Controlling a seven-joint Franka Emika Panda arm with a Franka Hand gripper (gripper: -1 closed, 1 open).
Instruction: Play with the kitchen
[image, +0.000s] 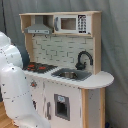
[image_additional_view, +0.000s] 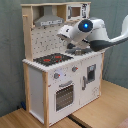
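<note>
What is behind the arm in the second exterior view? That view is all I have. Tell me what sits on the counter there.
Observer: A grey sink is set into the counter of the kitchen, beside the hob.
Operator: Tell me where the tap is.
Observer: The black tap arches up at the sink's back edge, in front of the backboard, toward the first exterior view's right.
Operator: Say whether the arm is over the sink.
Observer: In the first exterior view no part of the arm is above the sink. The arm stands in front of the kitchen's hob end, at the first exterior view's left.
</note>
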